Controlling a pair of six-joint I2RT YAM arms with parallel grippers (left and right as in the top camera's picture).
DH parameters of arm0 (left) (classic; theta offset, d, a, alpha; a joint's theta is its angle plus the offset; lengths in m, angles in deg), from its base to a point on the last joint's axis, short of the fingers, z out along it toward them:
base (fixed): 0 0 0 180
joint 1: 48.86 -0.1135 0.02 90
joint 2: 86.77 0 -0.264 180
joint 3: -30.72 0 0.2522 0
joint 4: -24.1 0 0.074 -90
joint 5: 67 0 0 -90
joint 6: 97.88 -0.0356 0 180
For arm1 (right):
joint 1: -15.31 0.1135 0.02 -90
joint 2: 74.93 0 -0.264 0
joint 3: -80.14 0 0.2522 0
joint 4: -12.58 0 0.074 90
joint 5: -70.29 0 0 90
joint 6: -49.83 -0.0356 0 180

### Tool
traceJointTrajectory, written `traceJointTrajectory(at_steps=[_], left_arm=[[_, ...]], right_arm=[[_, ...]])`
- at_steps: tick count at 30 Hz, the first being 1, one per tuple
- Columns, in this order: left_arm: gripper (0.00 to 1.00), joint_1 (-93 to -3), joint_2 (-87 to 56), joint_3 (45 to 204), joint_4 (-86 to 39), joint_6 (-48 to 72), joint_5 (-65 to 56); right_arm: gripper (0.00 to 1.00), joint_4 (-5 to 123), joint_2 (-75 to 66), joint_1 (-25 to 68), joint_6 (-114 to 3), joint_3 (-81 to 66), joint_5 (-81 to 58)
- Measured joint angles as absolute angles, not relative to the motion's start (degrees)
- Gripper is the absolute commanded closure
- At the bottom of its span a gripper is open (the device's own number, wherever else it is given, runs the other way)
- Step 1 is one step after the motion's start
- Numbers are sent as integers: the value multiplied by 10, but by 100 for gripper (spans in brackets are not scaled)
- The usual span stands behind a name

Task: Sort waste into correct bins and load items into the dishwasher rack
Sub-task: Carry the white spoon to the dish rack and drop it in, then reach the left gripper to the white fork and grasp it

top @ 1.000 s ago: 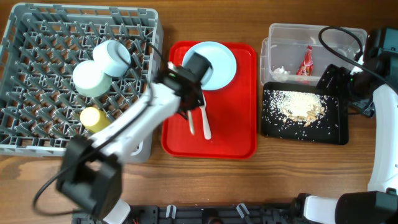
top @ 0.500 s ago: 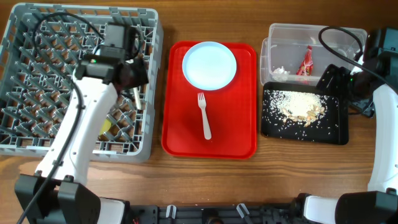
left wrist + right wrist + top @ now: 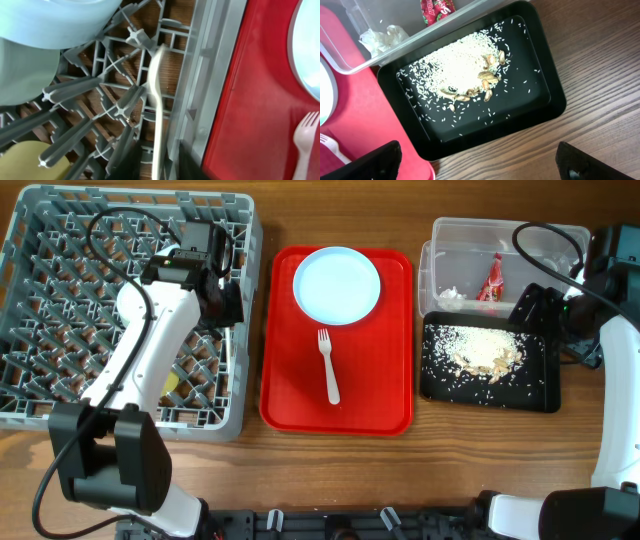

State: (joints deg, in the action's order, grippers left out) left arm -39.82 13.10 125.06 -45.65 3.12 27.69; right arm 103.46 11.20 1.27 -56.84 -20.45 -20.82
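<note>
Your left arm reaches from the near edge of the table across the dishwasher rack (image 3: 60, 300), and its wrist is turned down over the right side of the rack. The left gripper (image 3: 157, 167) points into the pegs just inside the right wall. The white spoon (image 3: 156, 95) lies there among the pegs, with its handle running between the two dark fingers (image 3: 129, 159). You see a narrow gap on each side of the handle, so the gripper looks released, though the fingers are blurred.

Close to the spoon in the rack are the light blue bowl (image 3: 55, 20), the pale green bowl (image 3: 20, 70) and the yellow cup (image 3: 20, 160).

Your right arm is at the far right edge. The right gripper (image 3: 480, 167) hangs over the right end of the black tray (image 3: 547, 80), spread wide and holding nothing.

The rice crumbs (image 3: 455, 67) lie in the black tray. The red wrapper (image 3: 493, 278) and the white paper (image 3: 452, 297) are in the clear tub (image 3: 470, 235). The white plate (image 3: 337, 285) and the fork (image 3: 328, 367) rest on the red tray (image 3: 380, 395), apart from each other.
</note>
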Motion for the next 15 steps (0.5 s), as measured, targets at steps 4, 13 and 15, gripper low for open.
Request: traceJointTrajectory(at_steps=[4, 13, 15], left_arm=[[60, -398, 130, 1251, -456, 31, 275], [44, -365, 75, 1255, -423, 57, 151], [43, -334, 74, 1257, -411, 85, 140]], right_arm=[[0, 1035, 112, 13, -568, -204, -208], [0, 1035, 112, 13, -568, -204, -208], [0, 1035, 112, 13, -568, -204, -208]])
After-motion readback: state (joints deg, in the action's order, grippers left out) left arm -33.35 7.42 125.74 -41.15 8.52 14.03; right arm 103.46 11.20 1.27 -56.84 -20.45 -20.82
